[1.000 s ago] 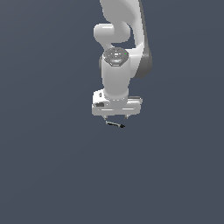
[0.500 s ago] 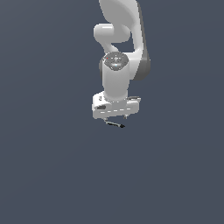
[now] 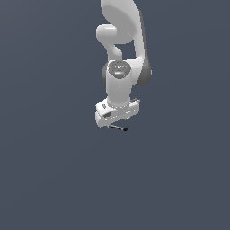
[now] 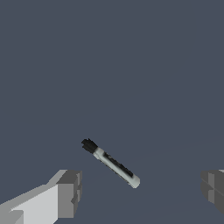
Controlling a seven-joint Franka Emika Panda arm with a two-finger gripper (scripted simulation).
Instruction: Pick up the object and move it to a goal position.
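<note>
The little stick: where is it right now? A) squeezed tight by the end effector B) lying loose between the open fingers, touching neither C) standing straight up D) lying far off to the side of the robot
B: in the wrist view the little stick lies at a slant in the wide gap between the fingers of the end effector, touching neither.

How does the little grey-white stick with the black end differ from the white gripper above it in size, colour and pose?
Size: the grey-white stick with the black end is somewhat shorter than the span between the fingers of the white gripper.
Colour: the stick has a pale shaft with a black tip; the gripper is white with grey finger pads.
Pose: the stick lies slanted across the open gap, touching neither pad; the gripper points straight down over it.
Both appear against the same plain dark grey ground.
</note>
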